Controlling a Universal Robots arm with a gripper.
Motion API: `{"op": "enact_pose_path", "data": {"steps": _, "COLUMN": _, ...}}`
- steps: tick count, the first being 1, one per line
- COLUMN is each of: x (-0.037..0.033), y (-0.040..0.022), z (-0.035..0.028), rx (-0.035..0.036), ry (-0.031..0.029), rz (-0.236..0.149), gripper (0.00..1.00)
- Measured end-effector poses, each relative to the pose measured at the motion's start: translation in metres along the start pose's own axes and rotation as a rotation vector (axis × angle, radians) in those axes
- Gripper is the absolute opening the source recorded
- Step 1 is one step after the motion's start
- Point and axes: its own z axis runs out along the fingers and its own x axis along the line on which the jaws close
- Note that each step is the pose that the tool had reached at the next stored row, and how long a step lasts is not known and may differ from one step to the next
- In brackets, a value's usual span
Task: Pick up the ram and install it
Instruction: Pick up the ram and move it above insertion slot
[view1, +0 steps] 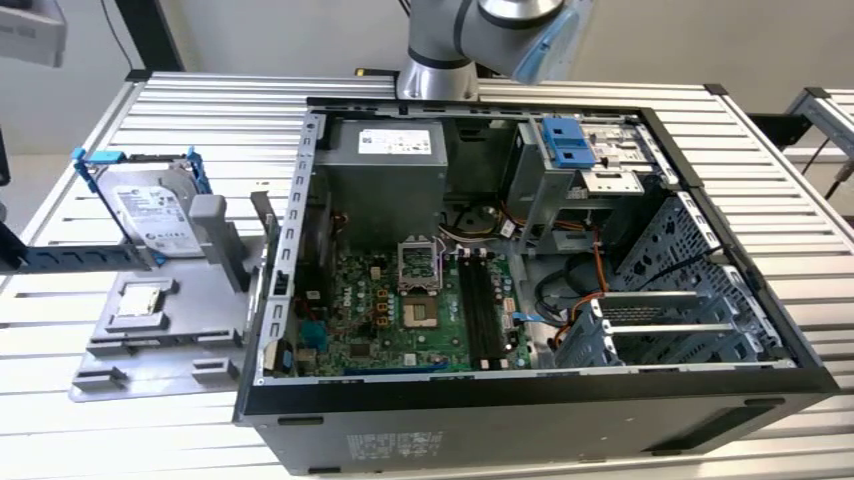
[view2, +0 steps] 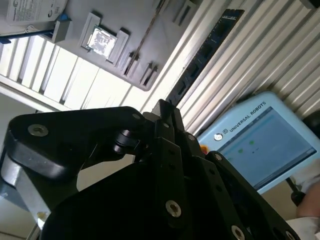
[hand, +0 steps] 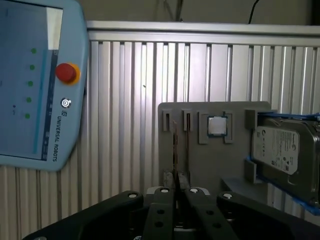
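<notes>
1. Jaws of the gripper (view2: 164, 107) are drawn in narrow and clamp the near end of the ram (view2: 202, 56), with both black fingers (hand: 161, 215) flat against it.
2. Held in the air, the ram juts out past the fingertips. In the second wrist view its dark face with a row of chips shows at a slant, and in the first wrist view it is edge-on (a thin line between the fingers).
3. Beyond it a grey holder tray (hand: 205, 165) lies flat on the slatted metal table (hand: 130, 100), near the table's edge at the exterior view's left.
4. On the tray a square processor chip (hand: 216, 126) sits in a frame near the middle, and a silver hard drive (hand: 282, 150) in a blue bracket stands at one end.
5. A light-blue teach pendant (hand: 30, 85) with a red button (hand: 66, 72) shows apart from the tray's other end; I cannot tell whether it rests on the table.
6. The open computer case (view1: 534, 390) takes the middle of the table, just beside the tray. Its motherboard (view1: 360, 300) carries long black memory slots (view1: 483, 310) next to the processor socket (view1: 418, 270).
7. The arm's base (view1: 438, 70) stands at the table's far edge, behind the case.
</notes>
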Motion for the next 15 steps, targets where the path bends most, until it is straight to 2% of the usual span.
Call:
{"op": "enact_pose_path", "data": {"steps": 3, "x": -0.0001, "y": 0.0003, "z": -0.0137, "rx": 0.0001, "ry": -0.0001, "rz": 0.000, "gripper": 0.00}}
{"op": "enact_pose_path", "data": {"steps": 4, "x": -0.0001, "y": 0.0003, "z": -0.0150, "rx": 0.0002, "ry": 0.0002, "rz": 0.000, "gripper": 0.00}}
{"op": "enact_pose_path", "data": {"steps": 9, "x": -0.0001, "y": 0.0003, "z": -0.0150, "rx": 0.0001, "ry": 0.0035, "rz": 0.000, "gripper": 0.00}}
{"op": "enact_pose_path", "data": {"steps": 11, "x": -0.0002, "y": -0.0015, "z": -0.0151, "rx": 0.0000, "ry": 0.0037, "rz": 0.000, "gripper": 0.00}}
{"op": "enact_pose_path", "data": {"steps": 15, "x": -0.0003, "y": -0.0153, "z": -0.0154, "rx": 0.0000, "ry": 0.0037, "rz": 0.000, "gripper": 0.00}}
